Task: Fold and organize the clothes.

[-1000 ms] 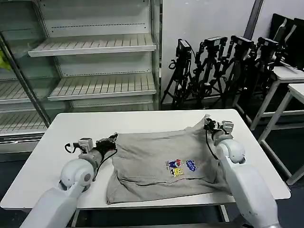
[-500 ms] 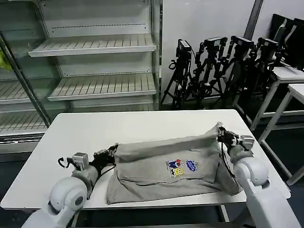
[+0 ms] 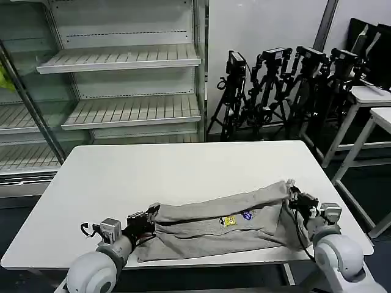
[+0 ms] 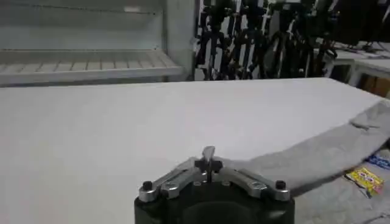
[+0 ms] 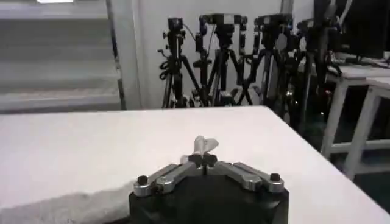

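Head view first: a light grey short-sleeved cotton T-shirt (image 3: pixel 220 223) with a small multicoloured chest print lies along the near edge of the white rectangular table (image 3: pixel 153 168), its far edge drawn toward the robot so the cloth is doubled lengthwise into a long band. The left gripper (image 3: pixel 148 215) pinches one end of that carried edge, low over the table near the front left. The right gripper (image 3: pixel 293 194) pinches the other end near the front right, the cloth rising to a small peak there.

From the left wrist camera the left gripper's (image 4: pixel 208 159) jaws are closed to a point, the grey fabric (image 4: pixel 317 161) trailing away from them across the tabletop. From the right wrist camera the right gripper (image 5: pixel 203 151) is likewise closed, a small tuft of pale cloth poking out between the tips.

I judge this to be the first lengthwise fold, almost brought home. The next move calls for laying the held edge down across the middle of the shirt, short of the near hem, both ends together, then letting go without dragging the band askew or off the table's front.
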Controlling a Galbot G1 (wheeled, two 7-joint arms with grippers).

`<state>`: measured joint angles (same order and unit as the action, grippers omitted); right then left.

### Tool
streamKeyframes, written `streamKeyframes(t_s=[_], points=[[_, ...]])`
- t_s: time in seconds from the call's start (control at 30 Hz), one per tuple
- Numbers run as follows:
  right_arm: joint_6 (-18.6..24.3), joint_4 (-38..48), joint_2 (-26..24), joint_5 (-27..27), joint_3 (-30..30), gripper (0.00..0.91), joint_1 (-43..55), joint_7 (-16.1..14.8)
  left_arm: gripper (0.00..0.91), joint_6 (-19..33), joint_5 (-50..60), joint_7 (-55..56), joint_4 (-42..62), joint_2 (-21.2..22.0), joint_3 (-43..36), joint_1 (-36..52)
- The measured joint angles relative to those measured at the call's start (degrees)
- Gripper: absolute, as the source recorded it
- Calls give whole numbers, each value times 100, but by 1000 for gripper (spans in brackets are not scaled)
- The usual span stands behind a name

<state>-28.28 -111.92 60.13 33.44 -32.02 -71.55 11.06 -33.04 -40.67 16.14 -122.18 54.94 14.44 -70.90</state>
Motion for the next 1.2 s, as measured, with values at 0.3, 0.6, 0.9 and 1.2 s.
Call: streamKeyframes(t_s=[0.3, 0.6, 0.9, 1.2], points=[[-79, -194, 79, -36, -96, 907, -343, 91, 907, 1, 154, 42, 5, 151, 36, -182], [-24, -608, 85, -38, -387, 907, -775, 115, 907, 44, 173, 181, -289, 449, 285, -500], [10, -949, 101, -36, -612, 907, -1163, 126, 907, 212, 138, 427, -529, 971, 491, -960], [9, -1183, 183, -61, -752, 907, -1436, 135, 494, 406, 309, 573, -336, 1546, 395, -1071]])
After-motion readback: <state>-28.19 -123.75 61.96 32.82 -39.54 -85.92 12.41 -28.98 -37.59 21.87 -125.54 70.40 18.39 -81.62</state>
